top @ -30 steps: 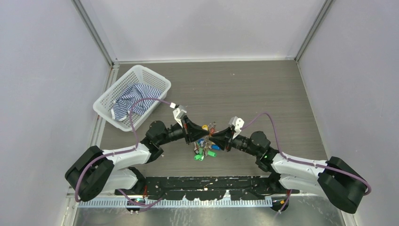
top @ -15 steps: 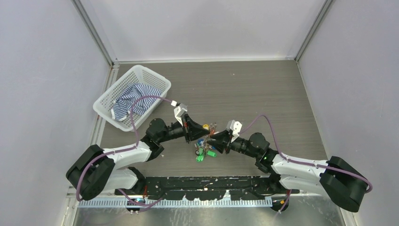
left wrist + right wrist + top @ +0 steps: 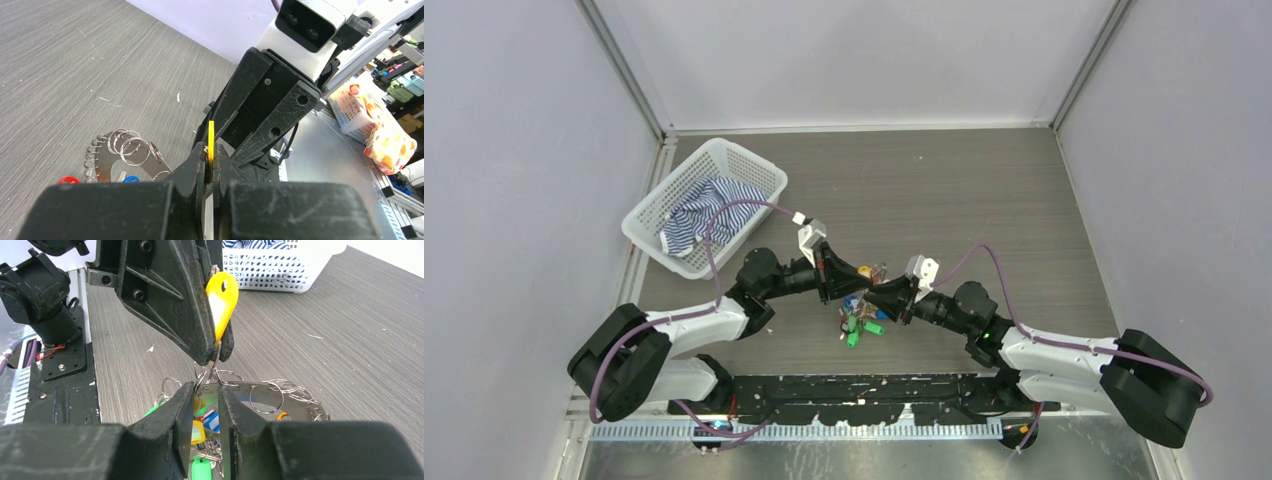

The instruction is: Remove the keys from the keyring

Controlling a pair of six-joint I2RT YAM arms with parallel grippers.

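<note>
Top view: where your arms meet, the fingertips overlap and are hard to separate. The table (image 3: 984, 200) carries a white basket (image 3: 659, 255) at far left holding a striped cloth (image 3: 709, 205). Your left gripper (image 3: 212, 357) is clamped on a yellow key tag (image 3: 221, 302). On your right gripper (image 3: 206, 407) the jaws stand part-way apart with the keyring (image 3: 260, 407) edge between them, pinch unclear. The keyring sits between both grippers: a flat silvery disc fringed with split rings. The keys (image 3: 856, 322) bunch beneath, mostly hidden.

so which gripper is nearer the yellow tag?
Left. The left gripper is shut on the yellow tag, jaws pinching its lower end. The right gripper sits just short of it, at the keyring, not touching the tag.
</note>
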